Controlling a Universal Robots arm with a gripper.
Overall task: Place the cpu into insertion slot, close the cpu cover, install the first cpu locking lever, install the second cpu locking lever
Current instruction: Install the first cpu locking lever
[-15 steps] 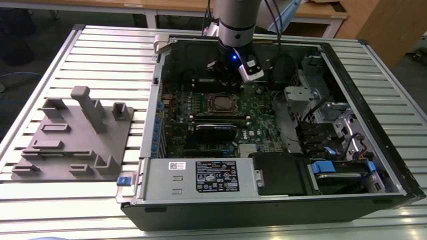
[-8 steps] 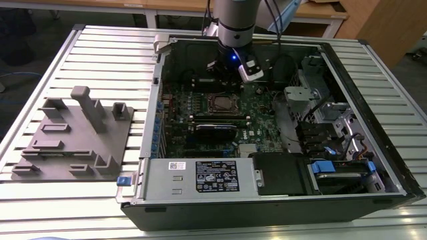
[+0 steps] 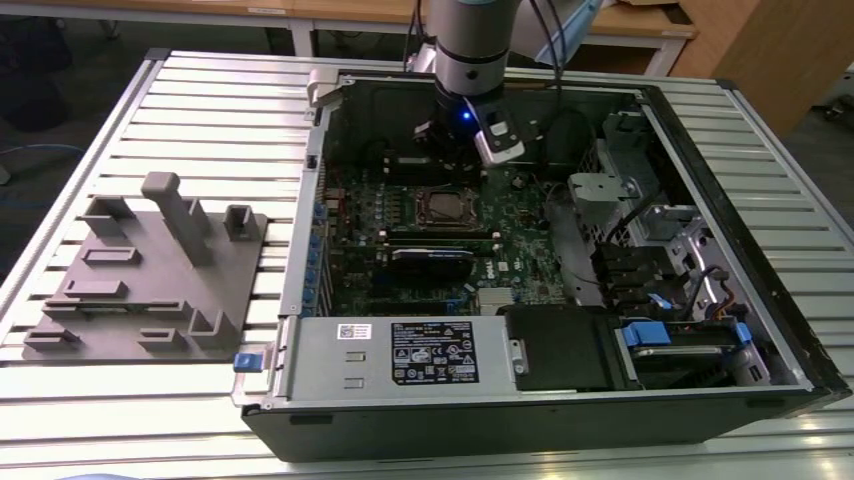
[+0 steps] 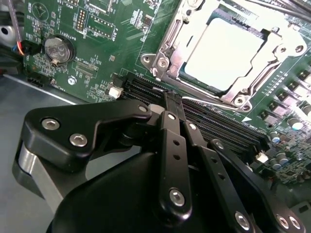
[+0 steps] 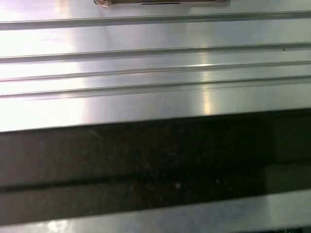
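Note:
In the second wrist view the cpu [image 4: 226, 51] lies flat in the insertion slot [image 4: 156, 60], its dull silver top showing through the cut-out of the cpu cover [image 4: 171, 41], which is folded down over it. A thin wire locking lever [image 4: 209, 103] runs along one side of the cover. My gripper [image 4: 170, 99] hangs just beside the socket, above the long black slots, its black fingers [image 4: 174, 145] pressed together with nothing between them. In the exterior view the gripper [image 3: 461, 150] hovers inside the open computer case, just beyond the socket [image 3: 445, 207].
A grey fixture [image 3: 147, 270] with pegs stands at the exterior view's left on the ribbed metal table [image 5: 155, 73]. Inside the case are a black card with a blue edge [image 3: 434, 256], a power supply [image 3: 400, 352] in front and drive bays [image 3: 667, 260] at the right. A coin battery [image 4: 57, 48] sits on the board.

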